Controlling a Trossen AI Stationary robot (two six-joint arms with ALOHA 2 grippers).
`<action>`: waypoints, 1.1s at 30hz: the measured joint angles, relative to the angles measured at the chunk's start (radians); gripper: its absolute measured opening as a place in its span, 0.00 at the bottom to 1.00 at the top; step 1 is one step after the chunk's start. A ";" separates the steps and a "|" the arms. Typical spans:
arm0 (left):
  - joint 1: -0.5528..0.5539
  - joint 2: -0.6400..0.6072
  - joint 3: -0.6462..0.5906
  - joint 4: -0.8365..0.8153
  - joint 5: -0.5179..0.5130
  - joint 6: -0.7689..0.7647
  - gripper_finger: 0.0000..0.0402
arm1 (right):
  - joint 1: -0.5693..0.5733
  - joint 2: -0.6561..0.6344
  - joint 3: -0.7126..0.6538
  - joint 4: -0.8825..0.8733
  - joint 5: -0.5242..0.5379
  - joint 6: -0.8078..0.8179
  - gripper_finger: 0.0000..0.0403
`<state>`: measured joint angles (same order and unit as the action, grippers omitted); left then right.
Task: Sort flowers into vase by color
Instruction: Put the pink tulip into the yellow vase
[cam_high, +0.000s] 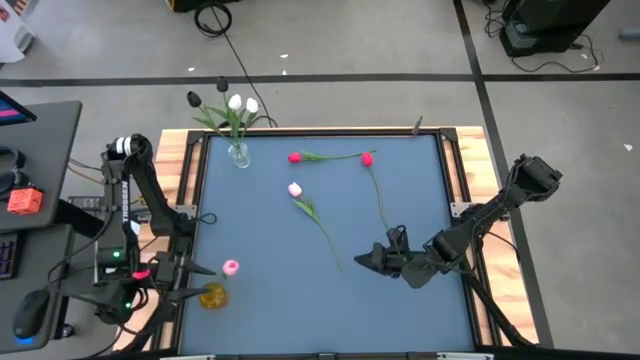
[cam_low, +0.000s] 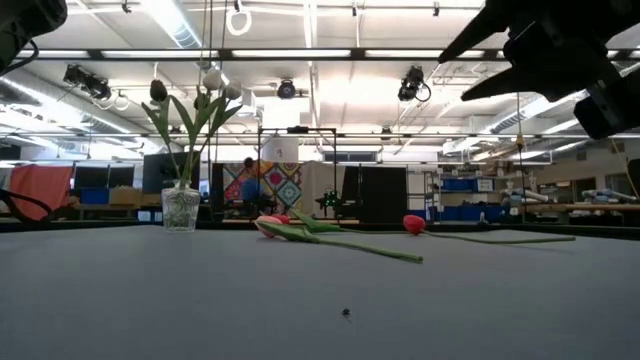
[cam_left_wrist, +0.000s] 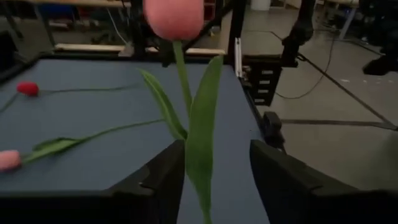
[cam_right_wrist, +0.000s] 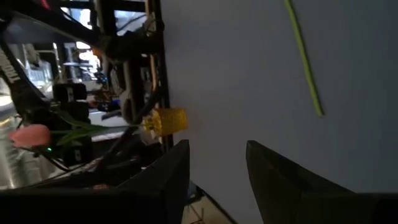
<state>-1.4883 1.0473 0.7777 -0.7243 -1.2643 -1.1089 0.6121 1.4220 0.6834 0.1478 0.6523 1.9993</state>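
A pink tulip (cam_left_wrist: 173, 17) stands upright between the fingers of my open left gripper (cam_left_wrist: 214, 149), near the table's near left corner. Its stem and long leaf (cam_left_wrist: 200, 137) run down through the gap. Its head (cam_high: 231, 266) shows just above a small yellow vase (cam_high: 213, 296); the stem's foot is hidden. At the far left a clear glass vase (cam_high: 238, 155) holds white tulips (cam_high: 243, 103) and two dark ones (cam_high: 193, 99). Two red tulips (cam_high: 295, 157) (cam_high: 367, 158) and a pink one (cam_high: 295, 189) lie flat on the blue mat. My right gripper (cam_high: 365, 262) hangs open over the mat's near right part.
A black frame (cam_high: 178, 160) borders the blue mat (cam_high: 300, 300). A desk with devices (cam_high: 30, 200) stands beyond the left edge. The loose tulips' stems (cam_high: 322, 228) cross the mat's middle, and bare mat lies along the near edge.
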 joint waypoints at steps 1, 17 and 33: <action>0.000 -0.001 0.002 -0.006 0.007 -0.010 0.47 | 0.000 0.000 0.000 -0.005 -0.004 0.000 0.41; 0.055 -0.120 0.193 -0.206 0.055 -0.015 0.46 | -0.107 0.268 0.131 -0.024 -0.248 -0.313 0.41; 0.507 -0.153 0.410 -0.192 0.243 0.312 0.46 | -0.305 0.428 0.425 -0.325 -0.315 -0.827 0.41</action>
<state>-0.9815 0.8938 1.1879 -0.9164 -1.0212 -0.7965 0.3070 1.8501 1.1080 -0.1769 0.3377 1.1727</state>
